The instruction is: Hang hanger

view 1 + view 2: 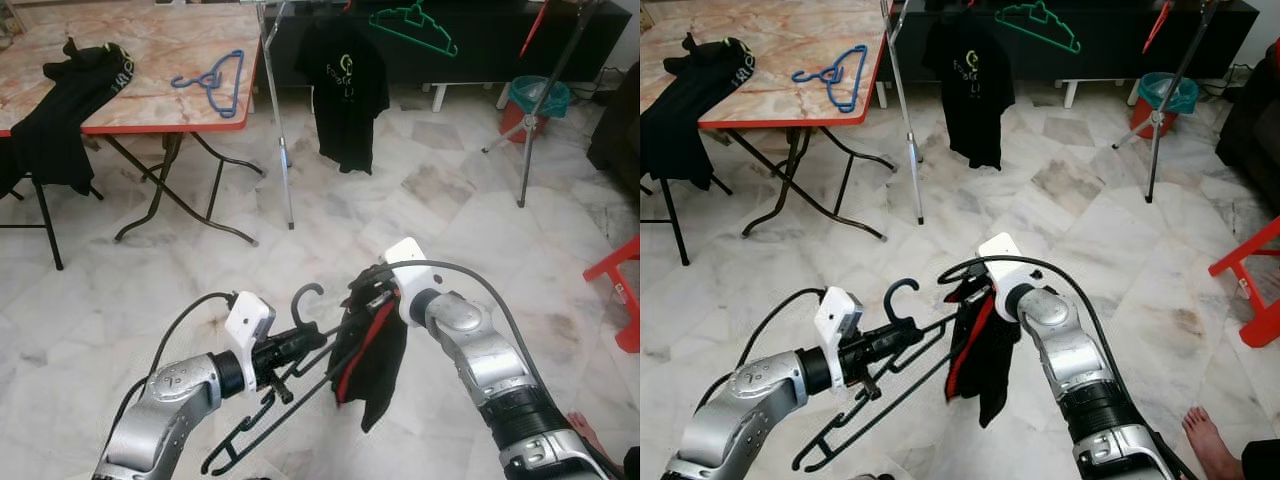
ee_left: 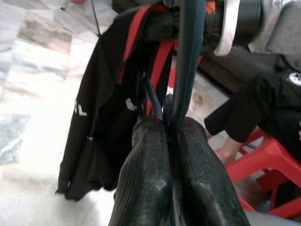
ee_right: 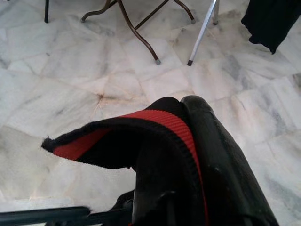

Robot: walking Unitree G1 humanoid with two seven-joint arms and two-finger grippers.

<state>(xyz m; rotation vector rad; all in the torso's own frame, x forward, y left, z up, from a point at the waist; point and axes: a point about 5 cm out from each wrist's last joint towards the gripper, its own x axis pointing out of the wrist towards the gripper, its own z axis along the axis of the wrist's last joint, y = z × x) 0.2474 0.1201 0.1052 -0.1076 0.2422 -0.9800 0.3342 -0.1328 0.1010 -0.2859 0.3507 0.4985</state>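
Hanger: black hanger (image 1: pixel 268 402) was held low over the marble floor (image 1: pixel 420 200), between both arms.
Left gripper (image 1: pixel 312 343): fingers pinched its neck below the hook.
Right gripper (image 1: pixel 372 290): clamped on a black-and-red garment (image 1: pixel 368 360) draped there.

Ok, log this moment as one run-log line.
left gripper: shut on dark hanger | right gripper: shut on black-red garment | rack: ahead

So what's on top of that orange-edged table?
On the table lie a blue hanger and a black garment draped over its edge. What the garment covers cannot be seen.
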